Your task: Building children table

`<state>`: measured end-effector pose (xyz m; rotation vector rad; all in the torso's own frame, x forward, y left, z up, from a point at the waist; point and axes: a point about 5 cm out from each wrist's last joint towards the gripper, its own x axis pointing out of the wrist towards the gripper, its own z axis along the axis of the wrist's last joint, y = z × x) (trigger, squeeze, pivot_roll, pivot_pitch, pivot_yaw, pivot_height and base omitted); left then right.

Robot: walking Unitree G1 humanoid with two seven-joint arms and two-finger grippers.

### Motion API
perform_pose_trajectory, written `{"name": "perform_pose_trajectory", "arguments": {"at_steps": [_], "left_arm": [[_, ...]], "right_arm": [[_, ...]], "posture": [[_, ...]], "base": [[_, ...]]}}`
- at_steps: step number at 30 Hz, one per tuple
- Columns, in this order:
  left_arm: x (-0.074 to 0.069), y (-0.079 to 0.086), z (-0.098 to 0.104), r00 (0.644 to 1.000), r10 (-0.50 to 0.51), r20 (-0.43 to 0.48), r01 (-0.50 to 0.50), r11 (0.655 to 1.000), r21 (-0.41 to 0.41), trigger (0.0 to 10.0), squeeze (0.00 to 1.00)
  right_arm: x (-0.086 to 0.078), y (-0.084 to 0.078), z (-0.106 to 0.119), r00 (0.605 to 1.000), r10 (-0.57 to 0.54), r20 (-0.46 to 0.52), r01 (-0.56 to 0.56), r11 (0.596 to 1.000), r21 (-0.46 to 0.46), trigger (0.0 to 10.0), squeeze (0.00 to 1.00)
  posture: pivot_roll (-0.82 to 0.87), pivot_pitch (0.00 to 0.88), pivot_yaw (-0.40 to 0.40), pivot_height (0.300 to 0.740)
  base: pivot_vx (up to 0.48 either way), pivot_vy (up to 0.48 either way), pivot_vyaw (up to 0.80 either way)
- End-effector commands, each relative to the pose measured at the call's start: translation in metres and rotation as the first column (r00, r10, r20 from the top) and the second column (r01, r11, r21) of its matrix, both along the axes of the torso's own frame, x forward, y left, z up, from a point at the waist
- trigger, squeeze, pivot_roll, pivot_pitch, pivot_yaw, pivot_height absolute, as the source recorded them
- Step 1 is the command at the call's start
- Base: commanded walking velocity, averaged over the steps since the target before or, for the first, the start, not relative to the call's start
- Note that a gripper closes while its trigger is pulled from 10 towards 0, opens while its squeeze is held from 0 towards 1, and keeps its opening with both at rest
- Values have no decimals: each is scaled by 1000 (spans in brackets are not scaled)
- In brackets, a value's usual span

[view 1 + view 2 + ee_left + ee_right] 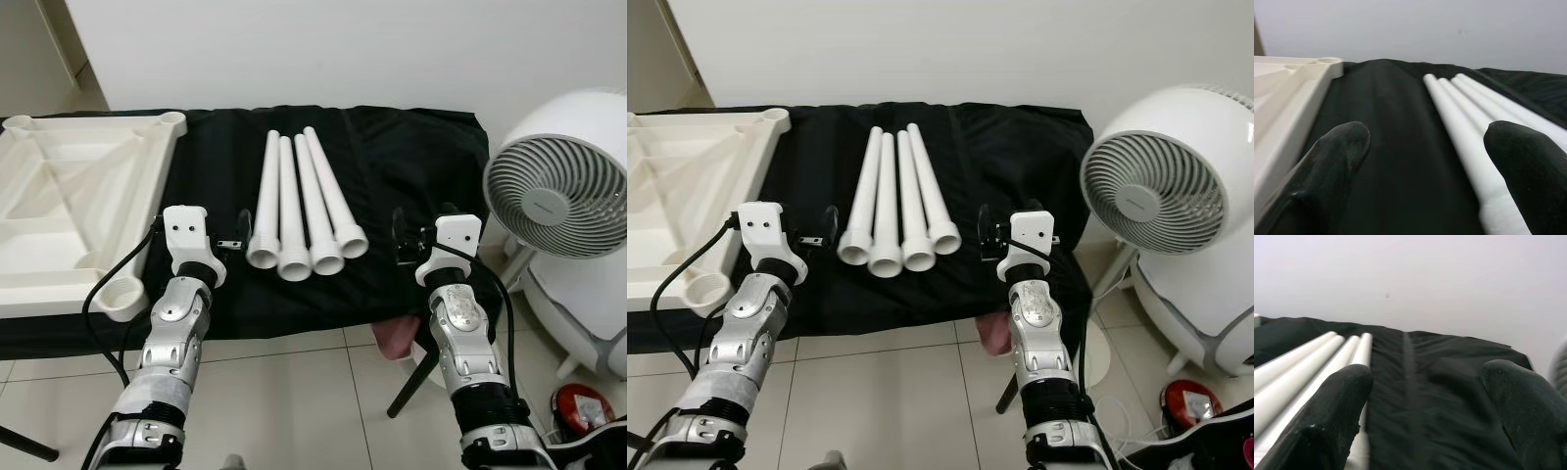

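A low surface draped in black cloth [411, 157] stands against a white wall [323, 49], over a pale tiled floor [294, 392].

Task parts: four white table legs [300, 206] lie side by side at the middle of the cloth, touching one another, their flared socket ends toward the robot and their narrow ends toward the wall. The white tabletop [69, 196] lies upside down at the robot's left, its ribbed underside up, with round corner sockets visible; one socket [122, 296] sits at the near corner, just beside the left arm.

Left gripper [238, 233]: held just above the near edge of the cloth, between the tabletop and the legs, pointing toward the wall. In the left wrist view its two black fingers [1332, 166] stand wide apart with nothing between them; the nearest leg runs just beside one fingertip.

Right gripper [404, 235]: held over the cloth on the other side of the legs, near but apart from them. In the right wrist view its fingers [1327, 416] are likewise spread and grasp nothing.

Surroundings: a white round fan [558, 186] stands on the floor at the robot's right, beside the draped surface; a small red object [580, 406] lies on the tiles near its base.
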<state>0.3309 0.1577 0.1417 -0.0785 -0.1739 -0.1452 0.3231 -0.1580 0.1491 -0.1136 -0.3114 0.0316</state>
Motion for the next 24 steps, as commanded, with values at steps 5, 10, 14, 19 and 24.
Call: {"name": "perform_pose_trajectory", "arguments": {"at_steps": [5, 10, 14, 19, 24], "left_arm": [[2, 0, 0, 1000, -5, -1, 5, 1000, 15, 10000, 0], [2, 0, 1, 1000, -7, -2, 7, 1000, 13, 10000, 0], [2, -1, 1, 1000, -9, -2, 9, 1000, 11, 10000, 0], [2, -1, 1, 1000, -11, 1, 11, 1000, 13, 10000, 0], [2, -1, 1, 1000, -8, 6, 8, 1000, 17, 10000, 0]], "right_arm": [[1, 3, 1, 1000, 4, 11, -4, 1000, -12, 10000, 0], [1, 3, 0, 1000, 4, 9, -4, 1000, -13, 10000, 0], [2, 3, 0, 1000, 5, 9, -5, 1000, -13, 10000, 0], [2, 5, 1, 1000, 11, 12, -11, 1000, -16, 10000, 0], [2, 6, 0, 1000, 16, 13, -16, 1000, -17, 10000, 0]], "posture": [[-73, 0, -2, 740], [-74, 0, -1, 740], [-73, 0, -3, 740], [-72, 0, -4, 740], [-71, 0, -4, 740]], "base": [[0, 403, 0], [0, 401, 0], [0, 401, 0], [0, 403, 0], [0, 229, 0]]}}
